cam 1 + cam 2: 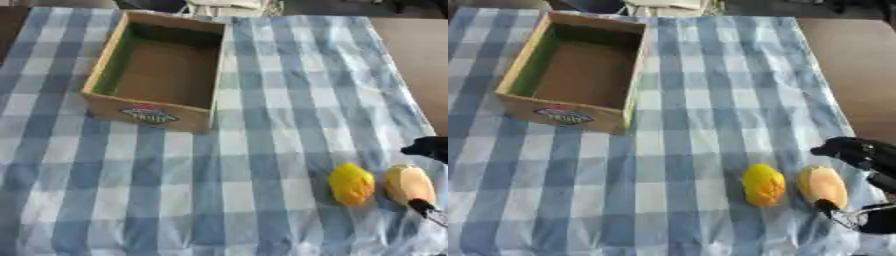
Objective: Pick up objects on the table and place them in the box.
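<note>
The robot's black right hand (866, 187), fingers spread apart, brackets a pale orange oval fruit (822, 185) at the near right of the blue-and-white checked tablecloth (693, 150); a yellow oval fruit (763, 185) lies just beside. Farther left stands the open cardboard box (566, 116).

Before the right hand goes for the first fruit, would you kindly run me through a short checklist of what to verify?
1. Box open and nothing seen inside: ok.
2. Yellow fruit lying free on the cloth, apart from the orange fruit: ok.
3. Right hand near the fruit: ok, it sits at the right edge just beyond the orange fruit.
4. Right hand holding nothing: ok; whether the dark fingertip at the orange fruit's near end touches it: cannot tell.
5. Path from the fruit to the box over bare checked tablecloth: ok.
6. Left hand out of the way: ok, not in view.
</note>
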`<state>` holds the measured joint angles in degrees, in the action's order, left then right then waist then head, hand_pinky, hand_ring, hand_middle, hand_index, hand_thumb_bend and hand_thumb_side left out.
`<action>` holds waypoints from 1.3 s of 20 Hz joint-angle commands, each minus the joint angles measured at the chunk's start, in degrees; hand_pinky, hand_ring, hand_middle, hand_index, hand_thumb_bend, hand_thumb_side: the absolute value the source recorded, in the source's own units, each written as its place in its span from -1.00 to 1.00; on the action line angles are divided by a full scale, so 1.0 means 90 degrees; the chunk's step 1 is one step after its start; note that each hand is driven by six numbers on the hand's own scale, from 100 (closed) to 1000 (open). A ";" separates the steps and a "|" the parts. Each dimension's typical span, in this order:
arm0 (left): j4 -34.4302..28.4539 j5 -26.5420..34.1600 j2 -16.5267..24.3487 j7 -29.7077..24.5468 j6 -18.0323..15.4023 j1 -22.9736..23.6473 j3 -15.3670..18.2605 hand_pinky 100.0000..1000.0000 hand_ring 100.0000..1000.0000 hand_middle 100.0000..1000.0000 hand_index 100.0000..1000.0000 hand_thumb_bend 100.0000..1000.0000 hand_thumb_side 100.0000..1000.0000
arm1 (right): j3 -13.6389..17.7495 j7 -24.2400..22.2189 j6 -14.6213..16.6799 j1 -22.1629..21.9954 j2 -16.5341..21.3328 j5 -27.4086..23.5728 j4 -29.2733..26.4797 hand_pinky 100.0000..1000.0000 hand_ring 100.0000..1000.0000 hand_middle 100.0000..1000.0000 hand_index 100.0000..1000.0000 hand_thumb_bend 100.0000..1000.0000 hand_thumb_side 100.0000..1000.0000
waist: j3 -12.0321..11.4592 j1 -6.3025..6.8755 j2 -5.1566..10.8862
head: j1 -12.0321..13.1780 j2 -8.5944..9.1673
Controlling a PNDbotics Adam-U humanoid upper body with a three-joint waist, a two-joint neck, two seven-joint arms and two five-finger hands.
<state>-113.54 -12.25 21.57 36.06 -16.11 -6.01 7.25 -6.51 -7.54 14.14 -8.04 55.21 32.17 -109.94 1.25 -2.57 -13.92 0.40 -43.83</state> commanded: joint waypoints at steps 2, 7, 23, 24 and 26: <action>-0.0117 0.0036 0.0024 -0.0028 -0.0001 -0.0066 -0.0005 0.54 0.47 0.30 0.63 -0.93 -0.13 | 0.0028 -0.0088 -0.0093 0.0081 0.0049 0.0082 0.0104 0.77 0.86 0.63 0.87 -0.55 -0.08 | -0.0008 0.0016 0.0060 | -0.0012 -0.0032; -0.0117 0.0044 0.0007 -0.0037 -0.0002 -0.0073 -0.0011 0.54 0.47 0.30 0.64 -0.93 -0.13 | 0.0027 -0.0097 -0.0284 0.0109 -0.0012 0.0380 0.0238 0.77 0.83 0.62 0.87 -0.44 -0.14 | -0.0021 0.0023 0.0042 | -0.0008 -0.0032; -0.0117 0.0088 -0.0045 -0.0083 -0.0003 -0.0097 -0.0029 0.54 0.48 0.30 0.64 -0.94 -0.12 | 0.0008 -0.0082 -0.0632 0.0141 -0.0166 0.0339 0.0319 0.64 0.61 0.36 0.67 -0.20 -0.86 | -0.0034 0.0029 0.0009 | -0.0005 -0.0032; -0.0117 0.0088 -0.0048 -0.0087 -0.0003 -0.0098 -0.0030 0.54 0.48 0.30 0.64 -0.94 -0.12 | 0.0000 -0.0063 -0.0659 0.0153 -0.0174 0.0299 0.0319 0.63 0.59 0.33 0.65 -0.23 -0.89 | -0.0039 0.0028 0.0009 | -0.0009 -0.0032; -0.0117 0.0091 -0.0054 -0.0090 -0.0003 -0.0100 -0.0032 0.54 0.48 0.30 0.64 -0.94 -0.11 | -0.0014 -0.0027 -0.0705 0.0186 -0.0191 0.0219 0.0311 0.61 0.55 0.26 0.61 -0.39 -0.95 | -0.0047 0.0027 0.0010 | -0.0014 -0.0032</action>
<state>-113.54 -11.56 20.58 35.39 -16.09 -6.45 6.91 -7.14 -8.13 8.17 -6.76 52.56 34.88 -106.71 0.82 -2.40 -14.44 0.40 -43.83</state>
